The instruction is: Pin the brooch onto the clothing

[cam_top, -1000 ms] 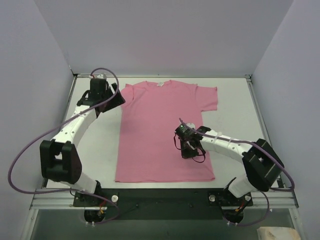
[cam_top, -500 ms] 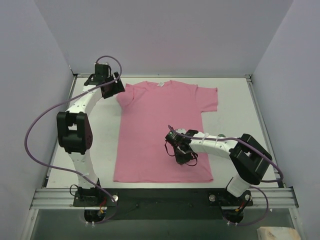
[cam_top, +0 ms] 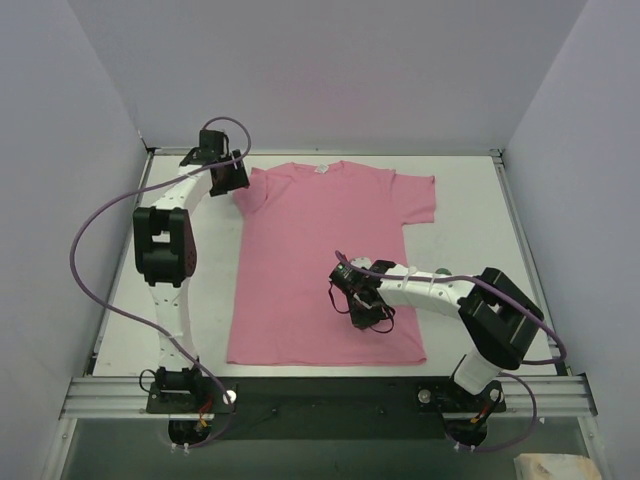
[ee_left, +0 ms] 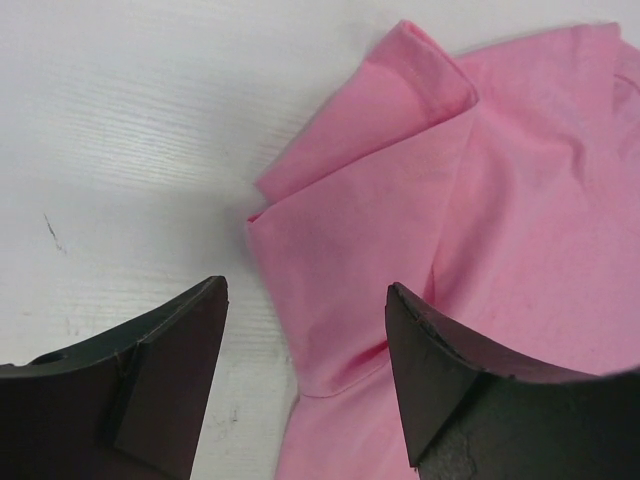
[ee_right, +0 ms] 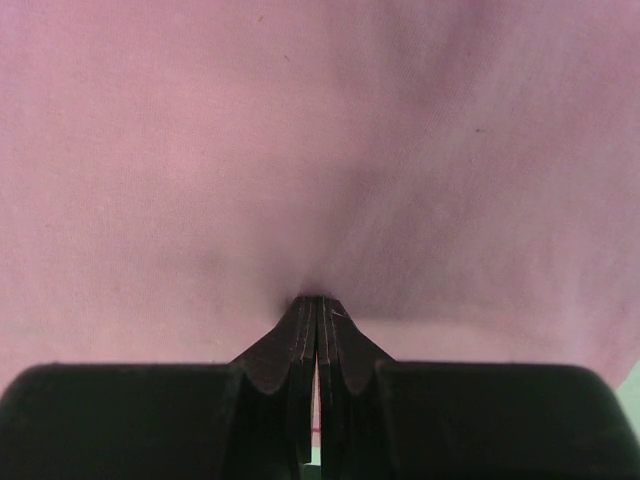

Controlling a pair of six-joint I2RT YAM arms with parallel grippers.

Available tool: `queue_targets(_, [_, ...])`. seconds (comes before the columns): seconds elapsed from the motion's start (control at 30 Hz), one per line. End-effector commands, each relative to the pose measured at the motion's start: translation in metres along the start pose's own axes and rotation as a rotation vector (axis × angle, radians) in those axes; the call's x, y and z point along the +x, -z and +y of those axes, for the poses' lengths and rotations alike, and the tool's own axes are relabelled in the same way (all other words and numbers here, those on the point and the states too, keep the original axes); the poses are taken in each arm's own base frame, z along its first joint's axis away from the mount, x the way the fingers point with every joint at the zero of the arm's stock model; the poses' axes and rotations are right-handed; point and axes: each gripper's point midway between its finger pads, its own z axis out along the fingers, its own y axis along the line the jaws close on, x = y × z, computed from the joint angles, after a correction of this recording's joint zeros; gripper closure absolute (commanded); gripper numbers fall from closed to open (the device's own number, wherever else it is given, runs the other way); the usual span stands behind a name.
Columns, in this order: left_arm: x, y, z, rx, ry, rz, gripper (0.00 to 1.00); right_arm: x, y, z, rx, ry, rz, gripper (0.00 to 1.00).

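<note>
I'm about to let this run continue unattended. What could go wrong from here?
The right gripper is shut on a pinch of the T-shirt; pulling could drag or bunch the cloth. The left gripper hangs open over the folded sleeve and might crumple it further. A round green thing, likely the brooch, is partly hidden by the right arm, so it may be overlooked.
</note>
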Motion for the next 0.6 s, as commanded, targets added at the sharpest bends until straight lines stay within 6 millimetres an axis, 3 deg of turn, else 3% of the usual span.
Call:
queue_targets(0.0, [-0.006,-0.007,0.008,-0.009,0.018,-0.003,0.27,0.053,-0.009,-0.033,0.136,0.052,0.183,1.00])
queue_targets(0.27, [0.001,-0.030,0.022,0.030,0.121,0.008,0.34,0.053,-0.009,-0.033,0.141,0.053,0.191,1.00])
queue_targets(0.57, [0.021,-0.057,0.024,0.073,0.192,0.029,0.44,0.053,-0.010,-0.034,0.155,0.045,0.187,1.00])
